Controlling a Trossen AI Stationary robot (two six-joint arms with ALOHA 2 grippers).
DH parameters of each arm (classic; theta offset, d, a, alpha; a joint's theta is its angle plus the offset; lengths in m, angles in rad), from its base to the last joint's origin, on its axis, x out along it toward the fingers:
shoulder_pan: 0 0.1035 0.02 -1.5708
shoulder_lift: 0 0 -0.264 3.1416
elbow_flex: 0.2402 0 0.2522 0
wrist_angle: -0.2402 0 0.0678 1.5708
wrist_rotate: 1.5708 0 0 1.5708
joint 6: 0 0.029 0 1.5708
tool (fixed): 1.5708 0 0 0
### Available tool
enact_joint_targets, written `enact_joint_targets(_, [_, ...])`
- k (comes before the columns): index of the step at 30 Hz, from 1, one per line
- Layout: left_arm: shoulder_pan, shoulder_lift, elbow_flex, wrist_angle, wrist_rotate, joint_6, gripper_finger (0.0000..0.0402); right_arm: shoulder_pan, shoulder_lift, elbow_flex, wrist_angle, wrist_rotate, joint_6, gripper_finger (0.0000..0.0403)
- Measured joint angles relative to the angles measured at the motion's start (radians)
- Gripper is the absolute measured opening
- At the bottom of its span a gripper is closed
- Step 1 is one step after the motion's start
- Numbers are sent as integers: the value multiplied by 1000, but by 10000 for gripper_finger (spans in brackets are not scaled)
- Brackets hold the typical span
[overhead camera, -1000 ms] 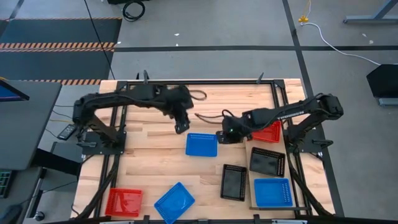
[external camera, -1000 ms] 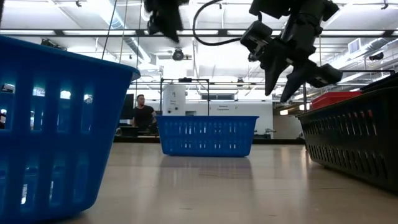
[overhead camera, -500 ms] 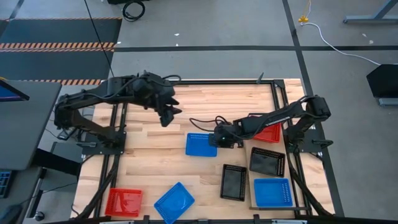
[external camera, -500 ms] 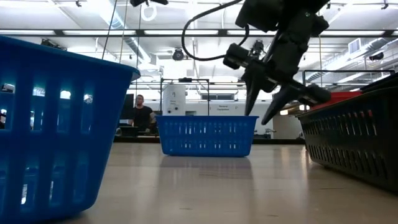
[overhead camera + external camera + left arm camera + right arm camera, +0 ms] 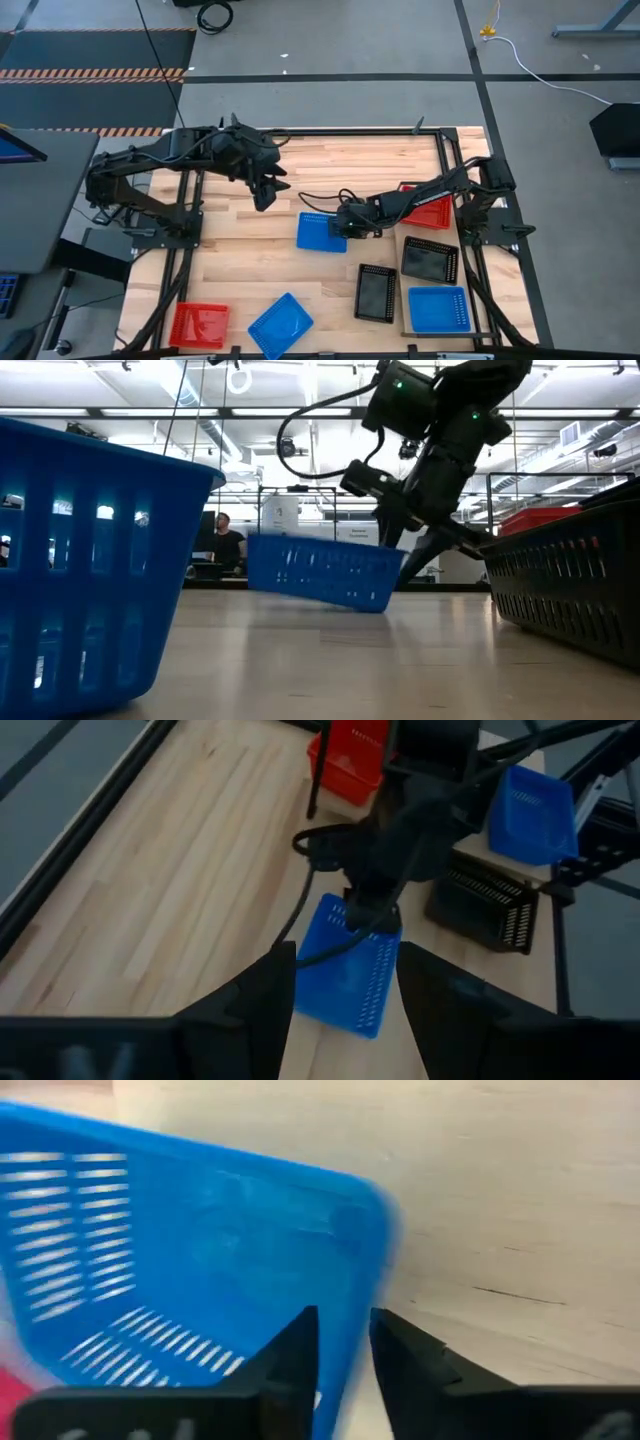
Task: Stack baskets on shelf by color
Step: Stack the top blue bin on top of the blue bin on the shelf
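Small blue rectangular plastic mesh-sided basket (image 5: 322,231) sits mid-counter on the planked wooden counter (image 5: 240,250), near a red mesh basket (image 5: 428,211) toward the right arm's side. The high view shows it flat-looking, but the low view shows the blue basket (image 5: 322,571) tilted, one end raised off the counter, and the right wrist view shows one basket wall (image 5: 340,1270) passing between that arm's two fingers. Right tool (image 5: 346,221) is narrowed onto that wall, gripping the basket edge; left tool (image 5: 262,196) hangs above the counter well apart, fingers spread wide and holding nothing.
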Motion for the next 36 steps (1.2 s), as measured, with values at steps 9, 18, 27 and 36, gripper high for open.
enact_joint_targets(9, [-12, 0, 0, 3, -4, -53, 172, -16, 2, -1, 29, -8, -108, 11])
enact_joint_targets(18, [-12, 0, 0, 12, -23, -140, 172, -22, -134, -1, 46, -187, -207, 8])
enact_joint_targets(27, [-11, 0, 0, 67, -80, -160, 172, 2, -464, -1, -218, -267, -183, 6])
enact_joint_targets(36, [-11, 0, 0, 74, -98, -165, 172, 165, -753, -1, -651, -279, 74, 6])
